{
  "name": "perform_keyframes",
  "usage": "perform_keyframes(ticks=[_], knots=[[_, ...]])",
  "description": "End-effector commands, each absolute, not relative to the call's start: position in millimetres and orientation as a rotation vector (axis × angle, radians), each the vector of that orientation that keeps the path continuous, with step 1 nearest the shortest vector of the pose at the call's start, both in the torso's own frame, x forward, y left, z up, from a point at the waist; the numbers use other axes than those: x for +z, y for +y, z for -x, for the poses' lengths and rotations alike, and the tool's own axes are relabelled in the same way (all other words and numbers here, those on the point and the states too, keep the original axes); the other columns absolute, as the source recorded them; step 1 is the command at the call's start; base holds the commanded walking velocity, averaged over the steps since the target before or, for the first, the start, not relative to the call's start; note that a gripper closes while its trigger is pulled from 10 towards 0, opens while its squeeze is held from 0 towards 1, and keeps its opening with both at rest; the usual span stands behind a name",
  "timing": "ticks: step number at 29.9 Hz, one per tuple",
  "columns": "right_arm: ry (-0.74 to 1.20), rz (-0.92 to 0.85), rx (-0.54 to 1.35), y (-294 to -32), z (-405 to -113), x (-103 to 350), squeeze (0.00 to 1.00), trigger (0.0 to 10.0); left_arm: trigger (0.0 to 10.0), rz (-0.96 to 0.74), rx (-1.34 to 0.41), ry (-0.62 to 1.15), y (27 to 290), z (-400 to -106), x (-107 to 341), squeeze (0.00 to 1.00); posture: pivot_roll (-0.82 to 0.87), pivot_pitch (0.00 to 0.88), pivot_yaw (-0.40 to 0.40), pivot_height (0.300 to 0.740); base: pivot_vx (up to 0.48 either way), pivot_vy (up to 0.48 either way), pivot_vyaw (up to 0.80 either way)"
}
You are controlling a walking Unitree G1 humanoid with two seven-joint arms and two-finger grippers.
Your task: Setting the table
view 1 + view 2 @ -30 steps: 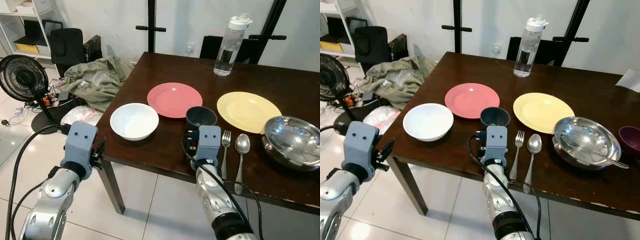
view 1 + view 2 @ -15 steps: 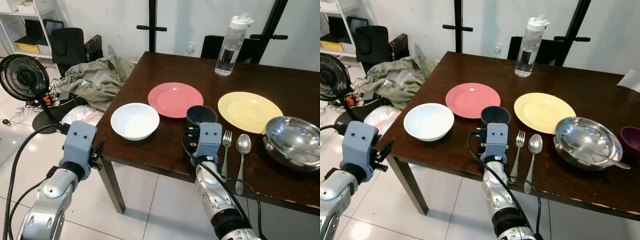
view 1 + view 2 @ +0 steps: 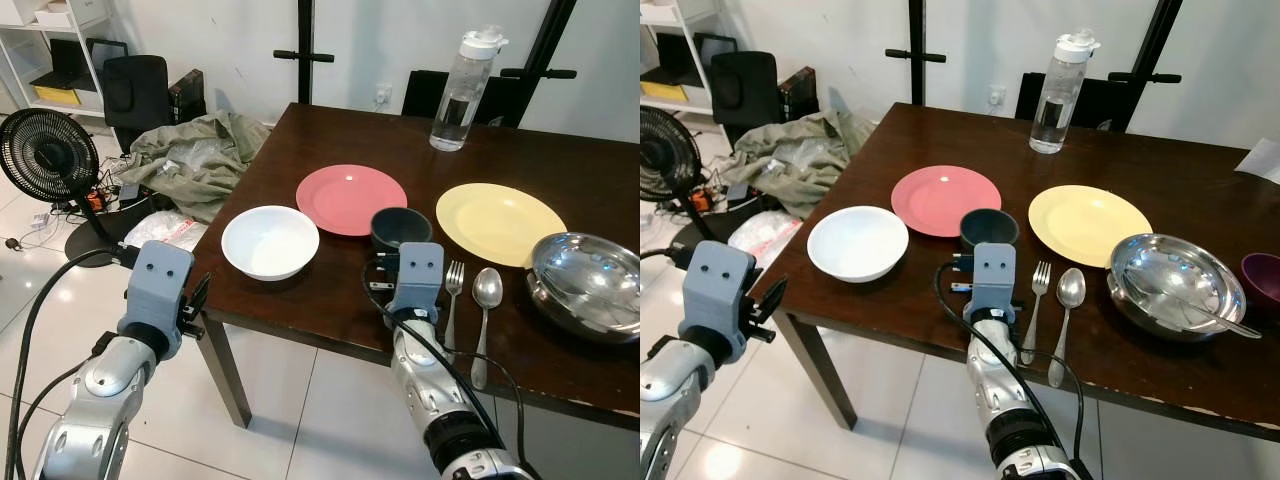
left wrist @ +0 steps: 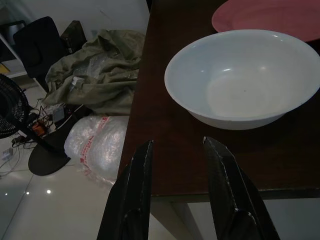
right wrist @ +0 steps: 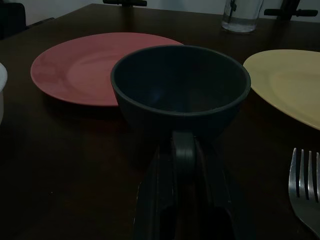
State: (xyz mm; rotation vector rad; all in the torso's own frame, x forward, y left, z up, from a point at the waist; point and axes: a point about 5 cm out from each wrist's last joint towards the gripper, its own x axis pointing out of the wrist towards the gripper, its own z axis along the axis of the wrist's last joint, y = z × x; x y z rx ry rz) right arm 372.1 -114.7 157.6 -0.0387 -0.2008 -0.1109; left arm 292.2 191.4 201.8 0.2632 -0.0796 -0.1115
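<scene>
A dark blue-grey cup (image 3: pixel 400 228) stands on the brown table (image 3: pixel 330 300) between the red plate (image 3: pixel 350 199) and the yellow plate (image 3: pixel 499 222). My right gripper (image 5: pixel 183 150) is shut on the cup's handle (image 5: pixel 183 142), its wrist block just in front of the cup. A fork (image 3: pixel 451 290) and a spoon (image 3: pixel 484 300) lie to the right of that arm. The white bowl (image 4: pixel 245 75) rests near the table's left front corner. My left gripper (image 4: pixel 175 150) is open and empty, low beside that corner, pointing at the bowl.
A steel bowl (image 3: pixel 590 282) with a utensil in it sits at the right, and beside it is a purple bowl (image 3: pixel 1262 275). A water bottle (image 3: pixel 460 90) stands at the back. A fan (image 3: pixel 45 160), a cloth pile (image 3: pixel 195 155) and a black chair (image 3: pixel 135 90) occupy the floor on the left.
My right gripper has edged slightly forward over the table with the cup in it. The left arm has stayed put.
</scene>
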Motion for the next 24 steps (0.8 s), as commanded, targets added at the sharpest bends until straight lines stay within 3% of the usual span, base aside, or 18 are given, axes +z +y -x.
perform_keyframes(ticks=[1,16,17,19,24], knots=[[-0.187,0.039,-0.115,-114,-371,153,0.0,0.0,10.0,-0.261,-0.098,-0.057,195,-290,198,0.0,0.29,0.156,0.127,0.74,0.0,0.0,0.0],[-0.203,0.048,-0.119,-117,-373,156,0.0,0.0,10.0,-0.253,-0.097,-0.06,193,-292,197,0.0,0.27,0.142,0.12,0.74,0.0,0.0,0.0],[-0.284,0.032,-0.078,-119,-367,172,0.0,10.0,10.0,-0.24,-0.106,-0.069,189,-295,197,0.0,0.22,0.124,0.115,0.74,0.0,0.0,0.0],[-0.415,0.007,0.005,-120,-350,199,0.0,10.0,10.0,-0.221,-0.124,-0.084,182,-300,199,0.0,0.21,0.12,0.115,0.74,0.0,0.0,0.0],[-0.44,0.0,0.047,-119,-336,202,0.0,10.0,10.0,-0.22,-0.147,-0.092,179,-303,201,0.0,0.18,0.113,0.111,0.74,0.0,0.0,0.0]])
